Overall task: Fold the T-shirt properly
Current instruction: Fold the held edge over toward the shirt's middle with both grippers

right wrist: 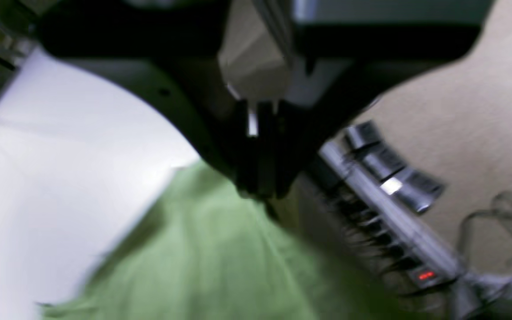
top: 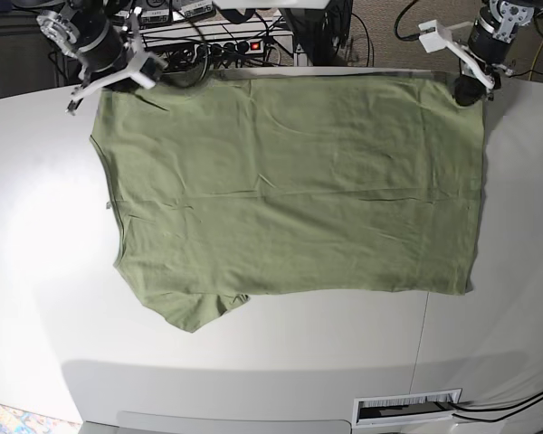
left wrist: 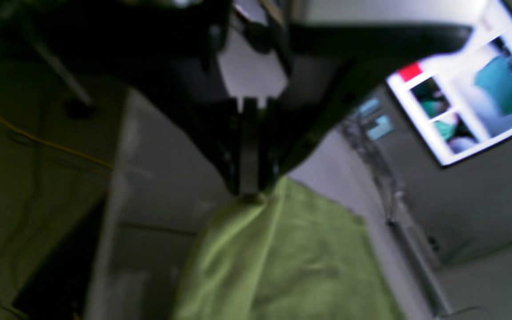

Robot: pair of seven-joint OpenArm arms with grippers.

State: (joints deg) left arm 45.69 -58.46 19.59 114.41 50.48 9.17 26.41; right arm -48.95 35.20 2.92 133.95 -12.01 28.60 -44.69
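The T-shirt (top: 290,190) lies spread across the white worktop (top: 36,271), its far long edge held up in the air between the two tools and its near edge well short of the front, with one short sleeve poking out at the near left corner. Both far corners are pinched: the left tool (top: 468,89) (on the right of the base view) is closed on the far right corner, and the left wrist view shows the cloth gathered into a tight bunch right at the closed tips (left wrist: 249,189). The right tool (top: 131,68) is likewise clamped on the far left corner, green fabric trailing from its tips in its own wrist view (right wrist: 260,191). What could go wrong, as I judge it: each grip takes only a small bite of soft cotton, so a quick or uneven pull could slip a corner free and let that side drop in a heap; and if the two arms travel at different heights or speeds, the carried edge would land skewed and leave a crooked fold. Behind the back rim sit a power strip (top: 235,45) and loose cables, close enough to snag a dragged hem. Toward the front the worktop is bare, giving ample room to bring the far edge forward.
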